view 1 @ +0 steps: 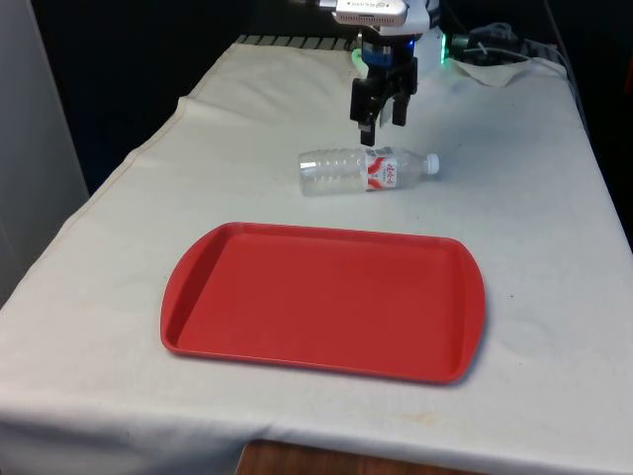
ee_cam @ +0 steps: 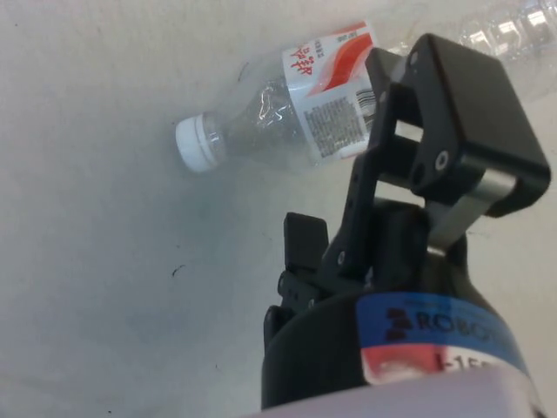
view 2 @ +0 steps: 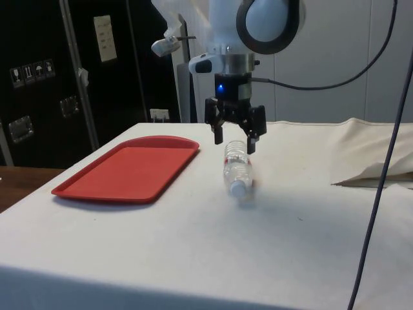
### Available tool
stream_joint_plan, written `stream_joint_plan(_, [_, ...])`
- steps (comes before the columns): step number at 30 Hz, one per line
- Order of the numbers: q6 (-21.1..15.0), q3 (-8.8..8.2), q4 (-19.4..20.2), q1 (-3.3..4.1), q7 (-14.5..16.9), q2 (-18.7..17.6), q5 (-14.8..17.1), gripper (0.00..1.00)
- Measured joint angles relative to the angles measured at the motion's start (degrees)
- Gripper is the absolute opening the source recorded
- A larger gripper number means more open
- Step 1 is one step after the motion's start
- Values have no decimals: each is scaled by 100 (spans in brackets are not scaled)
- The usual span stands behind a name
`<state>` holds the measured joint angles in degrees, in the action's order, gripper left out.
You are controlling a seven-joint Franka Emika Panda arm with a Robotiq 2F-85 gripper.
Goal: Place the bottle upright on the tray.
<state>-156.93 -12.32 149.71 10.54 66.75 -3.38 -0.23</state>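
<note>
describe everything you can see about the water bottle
The water bottle is clear ribbed plastic, apparently empty, with a white screw cap and a red-and-white label. It lies on its side on the white cloth, cap toward the front view's right, beyond the red tray and off it. The pincer hangs above, not touching.

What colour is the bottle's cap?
White. The cap on the lying clear bottle shows best in the wrist view.
</note>
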Motion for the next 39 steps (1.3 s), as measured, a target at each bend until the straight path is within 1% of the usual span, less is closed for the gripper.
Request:
stream_joint_plan(2, [0,0,0,0,115,0,0,100])
stream_joint_plan(4, [0,0,0,0,115,0,0,100])
stream_joint_plan(5, [0,0,0,0,189,0,0,100])
stream_joint_plan(17, [11,0,0,0,584,0,6,100])
stream_joint_plan(18, [11,0,0,0,665,0,6,100])
stream_joint_plan(23, [17,0,0,0,808,0,6,100])
stream_joint_plan(26, [23,0,0,0,922,0,6,100])
stream_joint_plan(27, [29,0,0,0,1003,0,6,100])
stream_joint_plan(32, [34,0,0,0,1146,0,6,100])
stream_joint_plan(34, [34,0,0,0,1261,0,6,100])
stream_joint_plan(35, [34,0,0,0,1261,0,6,100])
stream_joint_plan(39, [40,0,0,0,1455,0,6,100])
